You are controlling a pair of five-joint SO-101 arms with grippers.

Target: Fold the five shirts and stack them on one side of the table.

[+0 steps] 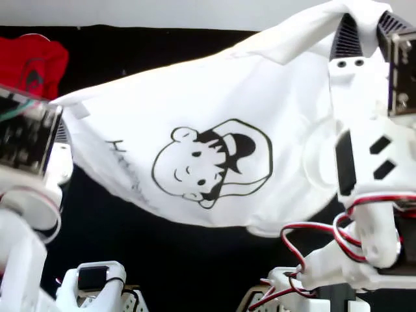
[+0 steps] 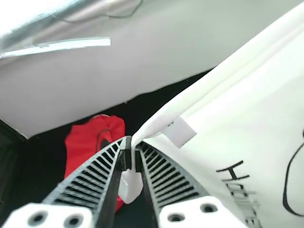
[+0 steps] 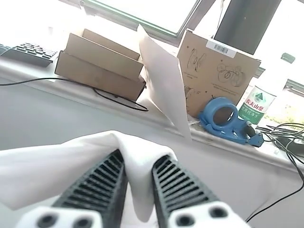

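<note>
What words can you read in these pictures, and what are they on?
On the white shirt: black hand-style lettering beside the cartoon face, slanted and cut off, not readable whole.
On the cardboard box: a barcode sticker and line drawings; the print is too small to read.
On the bottle: the brand name 农夫山泉 (Nongfu Spring).
On the red shirt: a dark mark, too blurred to read.

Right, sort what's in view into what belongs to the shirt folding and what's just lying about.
Job: white shirt, held up between the left claw and the right claw, both shut on it; red shirt on the table.
Lying about: cardboard boxes, blue tape dispenser, bottle, keyboard.
</note>
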